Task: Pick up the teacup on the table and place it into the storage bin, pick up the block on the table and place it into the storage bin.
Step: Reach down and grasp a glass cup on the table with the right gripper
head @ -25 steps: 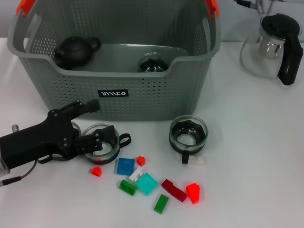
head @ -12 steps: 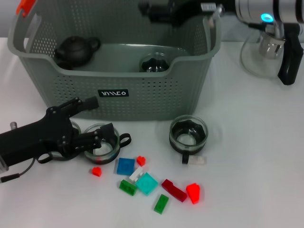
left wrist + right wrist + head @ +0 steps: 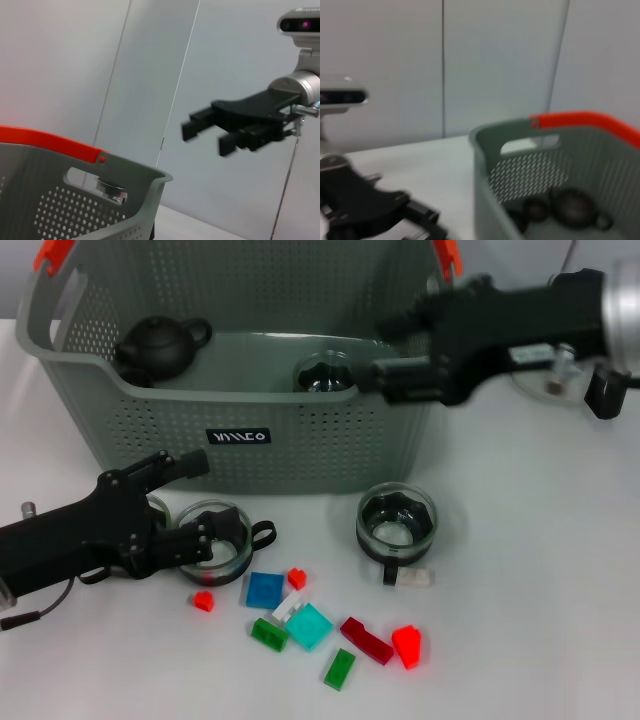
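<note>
The left gripper (image 3: pixel 195 540) is open near a glass teacup (image 3: pixel 215 548) standing on the desk (image 3: pixel 540 570) before the storage bin (image 3: pixel 250 410). The right gripper (image 3: pixel 385 375), fingers apart, is moving over the bin's right side. Glass: rigid, slippery, fragile; gripping its rim wall looks best.

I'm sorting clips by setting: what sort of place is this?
Probably a lab or test room set up for tidying practice, not a home. A plain white table stands before bare pale wall panels, and tea ware and toy blocks lie beside a storage bin.
</note>
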You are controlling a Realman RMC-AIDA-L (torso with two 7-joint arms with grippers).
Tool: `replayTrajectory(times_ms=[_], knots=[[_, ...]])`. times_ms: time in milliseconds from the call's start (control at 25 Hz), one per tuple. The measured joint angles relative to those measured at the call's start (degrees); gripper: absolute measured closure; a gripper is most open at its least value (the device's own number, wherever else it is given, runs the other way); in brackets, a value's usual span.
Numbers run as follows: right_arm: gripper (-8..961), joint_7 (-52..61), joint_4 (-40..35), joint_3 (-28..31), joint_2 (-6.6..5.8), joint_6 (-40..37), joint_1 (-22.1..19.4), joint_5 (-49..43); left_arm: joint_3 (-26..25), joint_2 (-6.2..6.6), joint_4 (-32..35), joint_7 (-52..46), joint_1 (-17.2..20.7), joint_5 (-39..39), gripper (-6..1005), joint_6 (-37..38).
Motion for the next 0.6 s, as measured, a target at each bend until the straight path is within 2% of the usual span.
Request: replayTrajectory(times_ms=[160,280,600], knots=[[339,4.5,-0.2,6.5,-0.12,-10.7,0.7,-2.6,0.0,0.00,0.0,0.1,0.1,0.0,67,0.0],[339,7.3,-0.8,8.5,-0.18,-15.7,0.9,-5.8,0.2,0.00,0.0,0.2,-0.1,0.1,67,0.0],[339,14.5,-0.9,8.2,0.05,-20.4,1.5,-20.7,0.7,0.00,0.0,0.2,-0.3,0.1,66,0.1]])
